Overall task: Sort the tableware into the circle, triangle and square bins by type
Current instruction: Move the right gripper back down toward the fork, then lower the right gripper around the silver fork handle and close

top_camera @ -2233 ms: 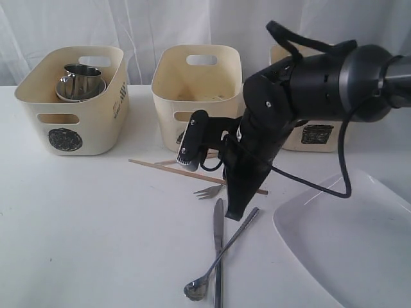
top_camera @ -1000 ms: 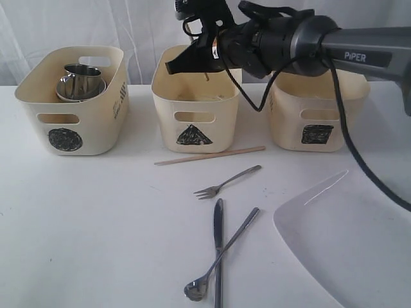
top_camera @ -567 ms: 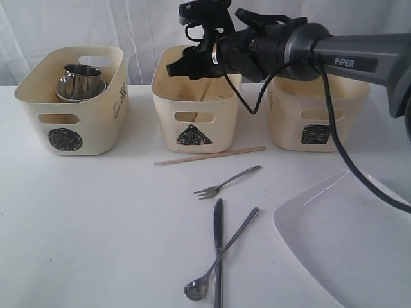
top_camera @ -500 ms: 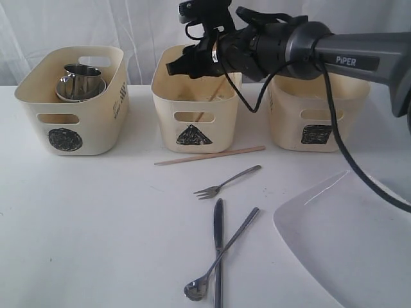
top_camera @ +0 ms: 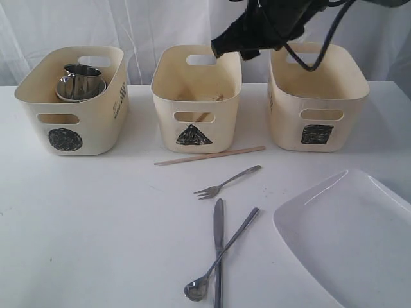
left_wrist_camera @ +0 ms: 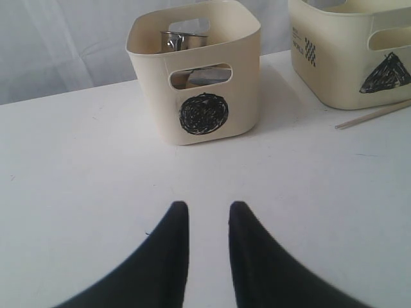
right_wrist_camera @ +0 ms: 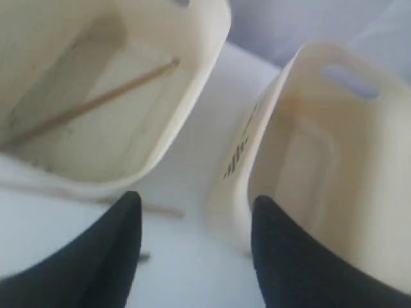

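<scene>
White table (top_camera: 96, 224), plate (top_camera: 347, 237) cut off, right pincer (right_wrist_camera: 196, 200) wide, left pincer (left_wrist_camera: 208, 206) narrow, empty.

The white table (top_camera: 96, 224) carries three cream bins: the circle bin (top_camera: 90, 131) at ten o'clock, the triangle bin (top_camera: 221, 128) at twelve, the square bin (top_camera: 347, 122) at two. A wooden chopstick (top_camera: 209, 155) and a steel fork (top_camera: 226, 181) lie near centre. The knife (top_camera: 218, 282) and long spoon (top_camera: 243, 226) cross at six, and the white rectangular plate (top_camera: 347, 237) sits at four.
</scene>
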